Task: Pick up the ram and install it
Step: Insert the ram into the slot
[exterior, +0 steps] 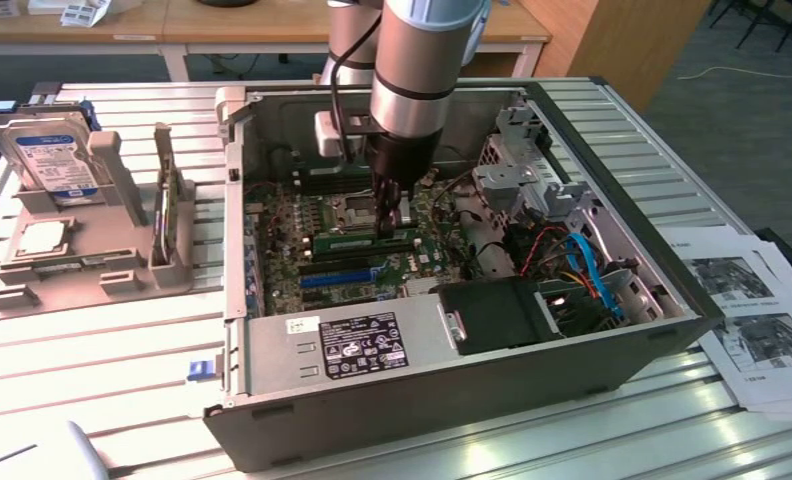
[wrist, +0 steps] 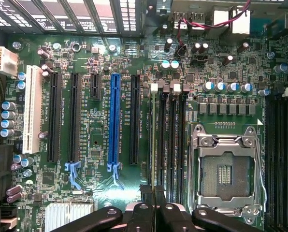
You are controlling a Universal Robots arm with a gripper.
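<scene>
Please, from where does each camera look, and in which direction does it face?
Exterior view: high outside the open grey metal computer case, looking obliquely down into it; the silver robot arm and black gripper reach down to the long thin green ram stick.
Wrist view: on the wrist, looking straight down at the flat green motherboard; the gripper's black fingers show.
Shared: the gripper, the motherboard and the long blue plastic expansion slot.

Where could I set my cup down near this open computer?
The bare table in front of the grey rack, at the exterior view's left of the case. Crowded: inside the case, where the gripper holds the ram; papers lie on the table's other side.
</scene>
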